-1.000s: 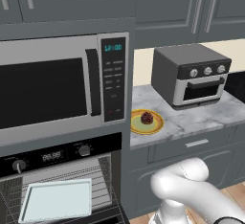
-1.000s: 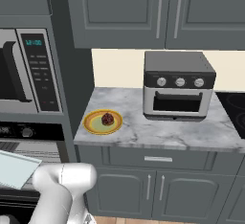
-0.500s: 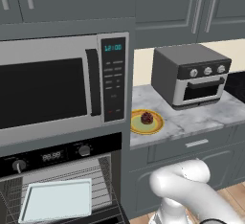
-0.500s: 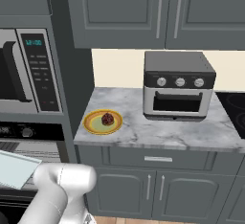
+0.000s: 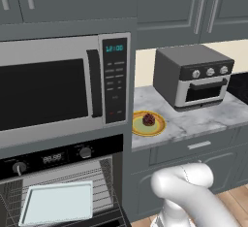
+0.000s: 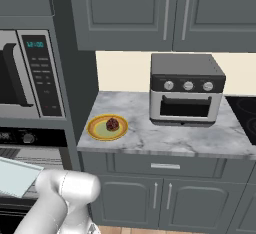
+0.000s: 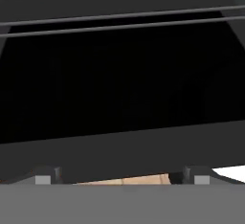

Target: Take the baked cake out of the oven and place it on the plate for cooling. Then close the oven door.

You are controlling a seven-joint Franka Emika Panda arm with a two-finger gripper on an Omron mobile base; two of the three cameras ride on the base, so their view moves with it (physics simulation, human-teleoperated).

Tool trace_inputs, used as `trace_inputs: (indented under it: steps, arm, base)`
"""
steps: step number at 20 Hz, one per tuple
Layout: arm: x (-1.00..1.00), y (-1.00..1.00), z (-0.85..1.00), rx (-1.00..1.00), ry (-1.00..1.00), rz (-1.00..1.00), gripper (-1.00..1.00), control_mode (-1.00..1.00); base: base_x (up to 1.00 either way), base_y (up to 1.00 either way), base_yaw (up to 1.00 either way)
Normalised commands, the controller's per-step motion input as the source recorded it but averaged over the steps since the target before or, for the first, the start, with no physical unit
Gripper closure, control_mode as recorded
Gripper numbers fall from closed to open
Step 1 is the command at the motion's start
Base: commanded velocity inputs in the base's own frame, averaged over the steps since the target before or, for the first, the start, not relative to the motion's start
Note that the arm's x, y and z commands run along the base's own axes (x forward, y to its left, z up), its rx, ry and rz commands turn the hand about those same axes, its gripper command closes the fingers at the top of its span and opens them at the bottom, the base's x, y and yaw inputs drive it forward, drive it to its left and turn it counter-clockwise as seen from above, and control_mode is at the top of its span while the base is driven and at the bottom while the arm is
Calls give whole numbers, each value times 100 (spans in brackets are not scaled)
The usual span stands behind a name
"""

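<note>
Two appliances flank the work area: a silver microwave (image 5: 58, 88) directly above the oven (image 5: 58, 187), and a boxy grey toaster oven (image 5: 193, 75) further right on the marble counter (image 6: 165, 138). Dark grey wall cabinets (image 6: 165, 13) hang overhead, and a drawer with a silver pull (image 6: 165, 166) sits below the counter edge. The baked cake (image 5: 148, 120) rests on the plate (image 5: 160, 126), slightly off the plate's centre toward the back, upright; being round, it shows no long axis or heading. The plate stands on the counter near its left end, just beside the microwave housing and well apart from the toaster oven. The oven cavity stands open, with a pale blue-grey baking tray (image 5: 58, 202) lying flat on a wire rack (image 5: 104, 182), its long side running across the cavity. The robot's white arm (image 5: 189, 192) rises in front of the lower cabinets and blocks part of them in both base views. The hand view looks down on the dark glass of the open oven door, with rack rods (image 7: 124, 22) crossing near the top. The gripper (image 7: 119, 177) shows its finger tips (image 7: 45, 176) spread as wide as they go, holding nothing. Against the earlier frames, nothing on the counter or in the oven has shifted.
</note>
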Motion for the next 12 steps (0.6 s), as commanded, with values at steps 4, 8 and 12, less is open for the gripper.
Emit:
trace_inputs:
  steps: [4, 8, 12]
  arm:
    - [28, 10, -27, 0, -3, 0, -100, -100]
    - [35, 10, -26, 0, -1, 0, -100, -100]
    - [36, 11, -28, 0, 0, 0, -100, -100]
  base:
    - [0, 0, 0]
    - [0, 0, 0]
    - [0, 0, 0]
